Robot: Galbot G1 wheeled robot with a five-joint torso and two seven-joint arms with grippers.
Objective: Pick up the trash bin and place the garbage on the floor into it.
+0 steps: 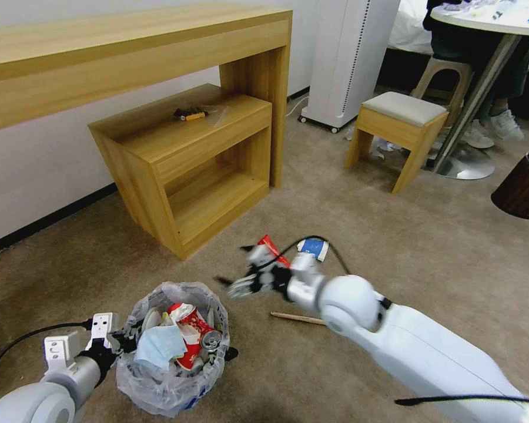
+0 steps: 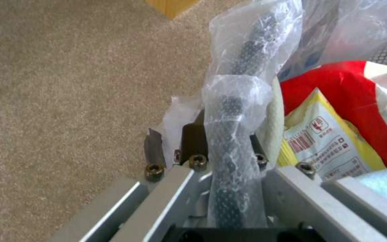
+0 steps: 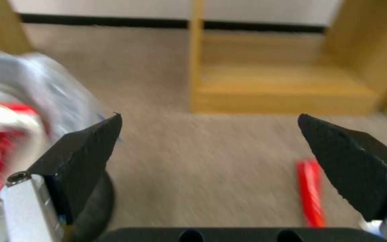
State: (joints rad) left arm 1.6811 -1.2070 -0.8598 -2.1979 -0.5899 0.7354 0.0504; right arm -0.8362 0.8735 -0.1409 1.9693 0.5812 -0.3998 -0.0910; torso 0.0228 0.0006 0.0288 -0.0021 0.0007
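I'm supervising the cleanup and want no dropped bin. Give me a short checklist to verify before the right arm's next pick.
1. Left gripper clamped on the trash bin rim: ok, the bag-covered rim sits between its fingers.
2. Right gripper open and empty: ok, jaws spread wide, nothing between them.
3. Bin upright: ok, though it looks quite full, with the light-blue mask and crushed red can on top.
4. Litter left on the floor: not ok, red wrapper, blue-white cup and wooden stick remain.
5. Bin lifted off the carpet: cannot tell.
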